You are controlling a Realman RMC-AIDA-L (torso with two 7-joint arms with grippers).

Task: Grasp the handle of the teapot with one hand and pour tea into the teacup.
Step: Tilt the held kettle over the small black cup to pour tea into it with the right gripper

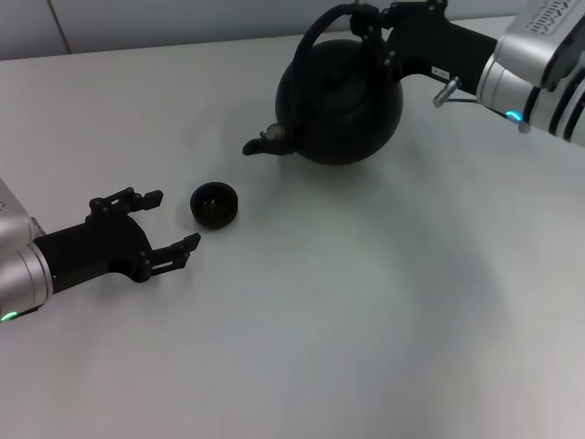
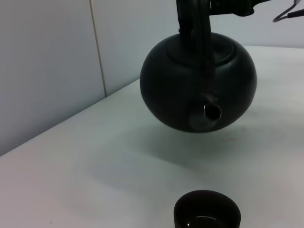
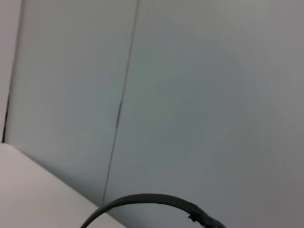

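The black teapot (image 1: pixel 343 101) hangs a little above the white table at the back, its spout (image 1: pixel 260 142) pointing toward my left side. My right gripper (image 1: pixel 370 23) is shut on the top of the arched handle (image 1: pixel 315 32). The tiny black teacup (image 1: pixel 214 203) sits on the table in front of and below the spout. My left gripper (image 1: pixel 174 218) is open and empty, just beside the cup without touching it. The left wrist view shows the teapot (image 2: pixel 180 80) off the table, its spout (image 2: pixel 212 111), the handle (image 2: pixel 197 28) and the cup (image 2: pixel 206 216). The right wrist view shows only the handle's arc (image 3: pixel 152 198).
The white table (image 1: pixel 366 320) stretches bare in front and to the right. A pale panelled wall (image 2: pixel 47 71) stands behind the table's far edge. A loose cable (image 1: pixel 448 91) hangs by my right wrist.
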